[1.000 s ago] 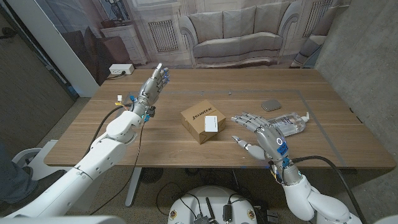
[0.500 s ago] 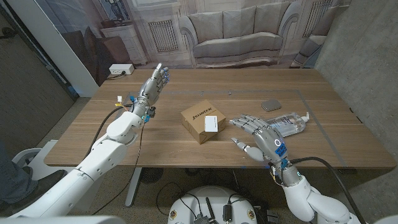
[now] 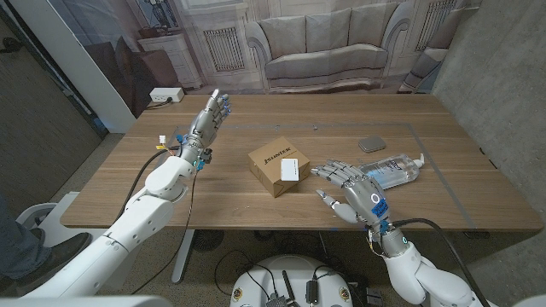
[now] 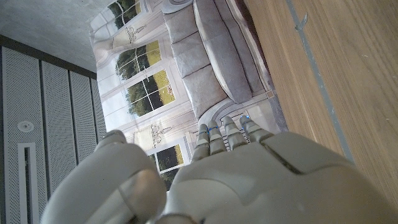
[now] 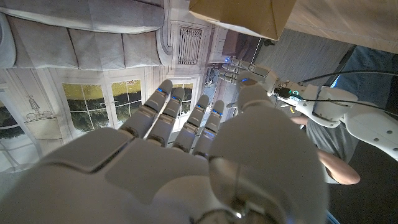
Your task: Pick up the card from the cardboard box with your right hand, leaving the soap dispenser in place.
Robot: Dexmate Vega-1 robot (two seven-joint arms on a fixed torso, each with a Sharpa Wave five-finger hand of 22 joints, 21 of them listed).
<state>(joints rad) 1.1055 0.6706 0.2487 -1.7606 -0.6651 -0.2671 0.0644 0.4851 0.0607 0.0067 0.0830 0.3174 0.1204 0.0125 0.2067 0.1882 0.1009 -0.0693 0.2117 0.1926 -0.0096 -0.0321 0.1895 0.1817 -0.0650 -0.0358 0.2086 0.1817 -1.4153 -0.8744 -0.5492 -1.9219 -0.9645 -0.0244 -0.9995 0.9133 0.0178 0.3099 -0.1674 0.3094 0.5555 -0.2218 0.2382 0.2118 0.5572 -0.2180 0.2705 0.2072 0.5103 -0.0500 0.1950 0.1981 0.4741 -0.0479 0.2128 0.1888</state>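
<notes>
My right hand (image 3: 358, 194) hovers over the wooden table (image 3: 256, 209), just to the right of the cardboard box (image 3: 276, 168) and apart from it. Its fingers (image 3: 334, 173) are spread and extended toward the box, thumb held apart beneath them; nothing is in its grasp. The shell is smooth, silver-grey and metallic, with rounded segments, and in the right wrist view the back of my right hand (image 5: 174, 162) shows the same moulded surface, with a corner of the box (image 5: 242, 15) beyond the fingertips.

The box is a small brown cube with matte faces and dark printed lettering on its top. The card (image 3: 289, 170) is a flat white rectangle lying on the box at its right side (whether on the top or against the slanted side face I cannot tell).

The soap dispenser (image 3: 392, 170) is clear plastic, lying on its side on the table, just behind my right hand. A small grey rounded-square pad (image 3: 371, 143) sits beyond it.

My left hand (image 3: 210, 115) is well apart at the far left of the table, fingers straight and close together, holding nothing. In the left wrist view, my left hand (image 4: 236, 180) shows the table's straight wood grain beside it
</notes>
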